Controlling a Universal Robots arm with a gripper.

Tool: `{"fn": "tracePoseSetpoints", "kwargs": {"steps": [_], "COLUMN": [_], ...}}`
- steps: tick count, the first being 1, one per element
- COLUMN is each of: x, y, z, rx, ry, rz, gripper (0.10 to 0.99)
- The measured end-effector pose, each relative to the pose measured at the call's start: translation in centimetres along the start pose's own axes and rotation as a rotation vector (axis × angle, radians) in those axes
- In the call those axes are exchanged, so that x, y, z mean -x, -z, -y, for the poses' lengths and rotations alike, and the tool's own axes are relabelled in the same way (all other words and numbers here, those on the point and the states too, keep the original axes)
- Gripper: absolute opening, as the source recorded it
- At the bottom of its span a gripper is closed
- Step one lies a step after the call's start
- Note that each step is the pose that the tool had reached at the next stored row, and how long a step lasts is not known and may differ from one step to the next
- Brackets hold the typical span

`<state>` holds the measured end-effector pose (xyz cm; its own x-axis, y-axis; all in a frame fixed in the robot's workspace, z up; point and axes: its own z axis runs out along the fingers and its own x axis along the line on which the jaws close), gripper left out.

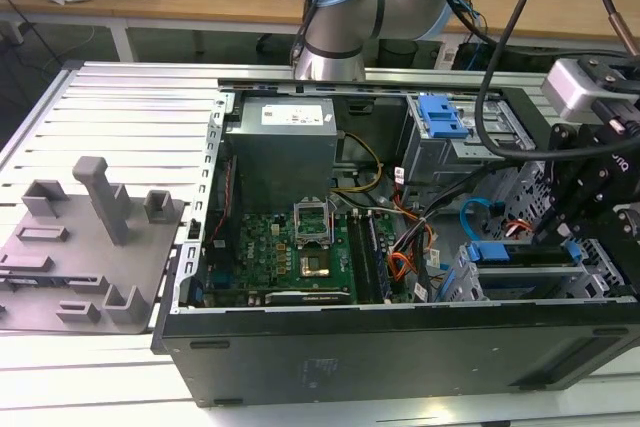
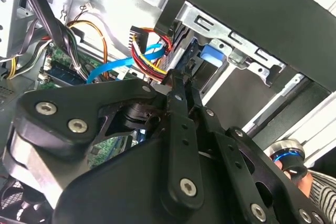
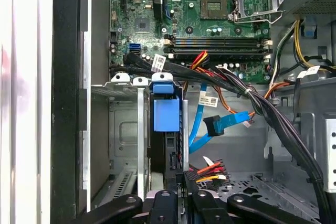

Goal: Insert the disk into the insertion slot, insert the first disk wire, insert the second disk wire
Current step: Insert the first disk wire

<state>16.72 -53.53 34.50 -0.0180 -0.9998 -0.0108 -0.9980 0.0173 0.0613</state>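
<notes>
Disk point(image 1: 500, 253) sits in the insertion slot point(image 1: 455, 285), four o'clock in the case point(image 1: 400, 347), exterior view. Second wrist view: the gripper point(image 2: 177, 80) is clenched on the first disk wire point(image 2: 152, 61) (its plug hidden). First wrist view: the second disk wire point(image 3: 202, 124) lies unplugged beside the disk; a tilted plug might jam, or the bundle snag that loop.

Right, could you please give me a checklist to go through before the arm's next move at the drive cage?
1. Disk in the insertion slot: ok.
2. Second disk wire plugged in: not ok, its plug hangs loose beside the disk.
3. First disk wire, the red-and-orange bundle at the gripper, plugged in: cannot tell.
4. Gripper's hold on that wire: cannot tell.
</notes>
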Motion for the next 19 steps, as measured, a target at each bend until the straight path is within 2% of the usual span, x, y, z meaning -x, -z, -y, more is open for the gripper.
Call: {"fn": "tracePoseSetpoints", "kwargs": {"steps": [3, 11, 17, 19], "x": [-0.31, -0.47, -0.46, -0.47], "y": [-0.11, -0.64, -0.25, -0.32], "z": [0.08, 0.37, 0.35, 0.36], "rx": [0.002, 0.007, 0.007, 0.008], "ry": [0.000, 0.000, 0.000, 0.000], "rz": [-0.0001, 0.0002, 0.0012, 0.0067], "gripper": [0.173, 0.173, 0.173, 0.173]}}
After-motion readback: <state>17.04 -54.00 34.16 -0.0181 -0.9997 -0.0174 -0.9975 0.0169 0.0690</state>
